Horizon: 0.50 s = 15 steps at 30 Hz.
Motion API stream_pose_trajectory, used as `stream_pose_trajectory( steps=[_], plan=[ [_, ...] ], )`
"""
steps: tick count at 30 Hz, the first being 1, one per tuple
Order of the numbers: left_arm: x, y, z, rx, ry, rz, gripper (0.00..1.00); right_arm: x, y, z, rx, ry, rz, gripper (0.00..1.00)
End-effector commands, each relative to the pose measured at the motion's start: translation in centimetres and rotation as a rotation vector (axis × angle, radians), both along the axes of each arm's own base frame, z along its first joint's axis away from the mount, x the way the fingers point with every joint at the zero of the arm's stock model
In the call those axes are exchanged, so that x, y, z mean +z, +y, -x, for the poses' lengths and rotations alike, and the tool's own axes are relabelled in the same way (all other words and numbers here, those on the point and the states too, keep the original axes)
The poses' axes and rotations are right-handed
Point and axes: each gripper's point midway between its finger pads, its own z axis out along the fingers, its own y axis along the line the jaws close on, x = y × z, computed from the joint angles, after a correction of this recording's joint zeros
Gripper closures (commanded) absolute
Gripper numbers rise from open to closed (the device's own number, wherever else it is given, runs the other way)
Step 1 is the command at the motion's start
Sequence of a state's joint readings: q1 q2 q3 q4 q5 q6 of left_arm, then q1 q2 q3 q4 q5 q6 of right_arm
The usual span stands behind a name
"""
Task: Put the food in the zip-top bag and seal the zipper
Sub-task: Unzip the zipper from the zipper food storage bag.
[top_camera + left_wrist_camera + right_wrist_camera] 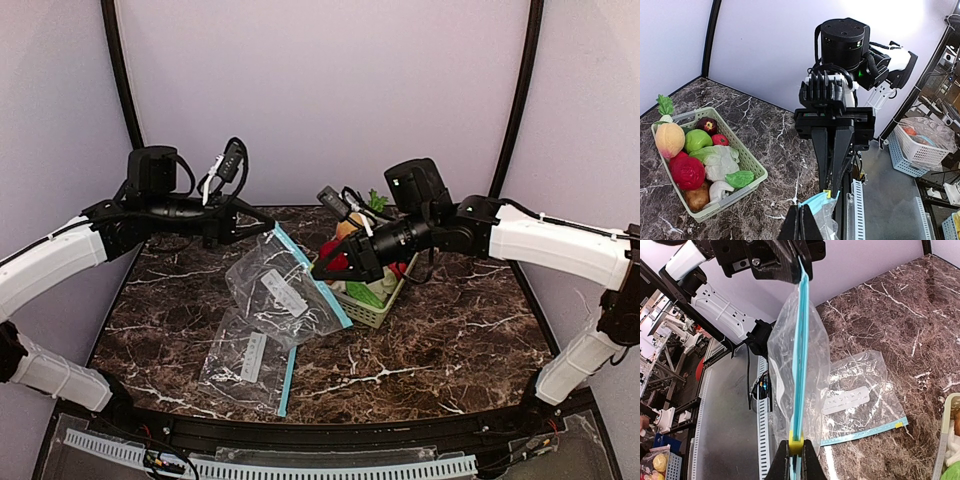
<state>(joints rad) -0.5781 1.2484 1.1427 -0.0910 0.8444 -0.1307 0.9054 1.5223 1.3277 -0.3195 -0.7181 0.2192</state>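
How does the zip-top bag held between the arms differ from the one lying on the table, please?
The held bag hangs from its zipper, stretched between left pincer and right pincer; the spare bag lies flat on the table, untouched. The held bag bulges; the spare bag is flattened. Both are clear with blue zippers.

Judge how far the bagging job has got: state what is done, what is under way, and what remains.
Done: nothing bagged; the bag looks empty. In hand: left end effector and right end effector grip its blue zipper edge, stretched between them. Left: the food sits in the basket; filling and sealing remain.
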Motion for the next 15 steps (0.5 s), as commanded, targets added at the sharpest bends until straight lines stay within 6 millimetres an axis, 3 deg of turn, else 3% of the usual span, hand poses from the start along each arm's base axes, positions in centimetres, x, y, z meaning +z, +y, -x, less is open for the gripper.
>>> stream_pose_trajectory(
  steps=[1,15],
  plan=[
    [1.3,1.4,-0.7,0.059,-0.062,0.015,0.99,-2.5,-0.8,1.3,0.025,0.072,0.084,1.0],
    [1.5,2.5,-1.7,0.102,-0.071,0.015,0.99,-3.9,-1.6,2.1,0.037,0.116,0.129,1.0]
  ],
)
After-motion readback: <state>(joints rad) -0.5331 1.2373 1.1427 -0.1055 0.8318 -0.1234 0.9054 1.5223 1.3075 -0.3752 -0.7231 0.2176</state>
